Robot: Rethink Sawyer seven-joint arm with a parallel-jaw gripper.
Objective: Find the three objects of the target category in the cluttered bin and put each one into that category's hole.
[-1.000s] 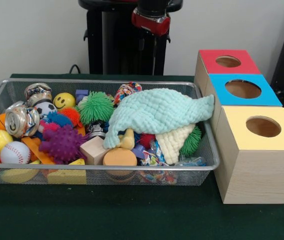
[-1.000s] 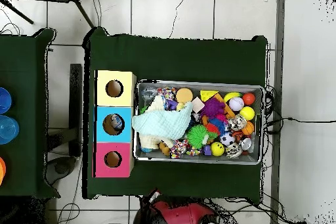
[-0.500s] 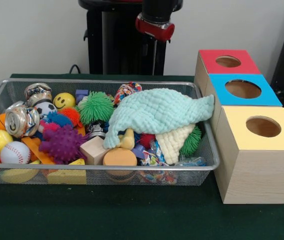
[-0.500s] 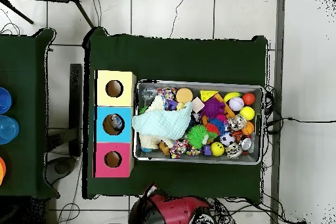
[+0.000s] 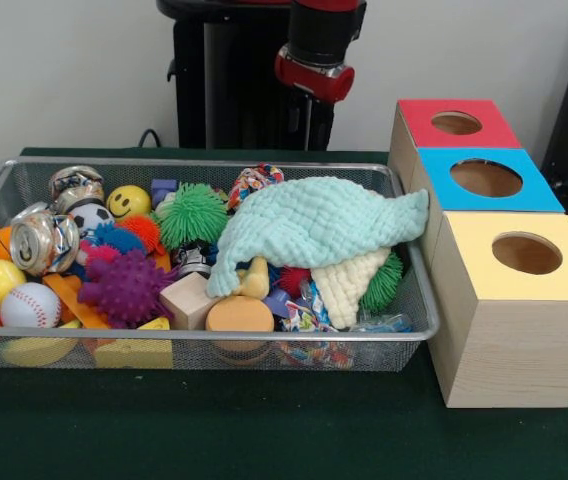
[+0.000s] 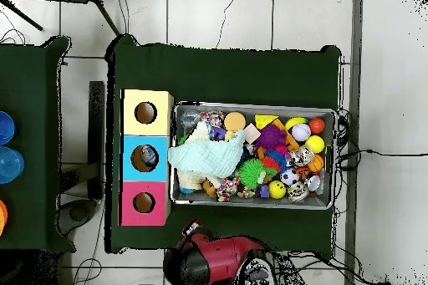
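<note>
A wire mesh bin point(image 5: 264, 337) point(image 6: 253, 106) holds a jumble of toys. A mint cloth point(image 5: 314, 222) point(image 6: 206, 155) lies draped over its right half with a cream cloth point(image 5: 352, 283) under it. Spiky balls in green point(image 5: 192, 213) and purple point(image 5: 124, 285), a baseball point(image 5: 29, 305), crushed cans point(image 5: 44, 240), a wooden cube point(image 5: 188, 299) and an orange disc point(image 5: 239, 314) show among the rest. My red and black arm point(image 5: 316, 55) point(image 6: 219, 257) hangs behind the bin's far rim. The gripper end is dark against the pedestal.
Three wooden boxes stand in a row beside the bin, each with a round hole on top: red point(image 5: 456, 122) point(image 6: 144, 203), blue point(image 5: 486, 177) point(image 6: 144, 156), yellow point(image 5: 526, 252) point(image 6: 145, 113). Dark green cloth point(image 5: 264, 430) covers the table.
In the front view the arm's red collar has shifted down. In the overhead view more of the arm has swung into sight at the bottom. Nothing in the bin has moved.
</note>
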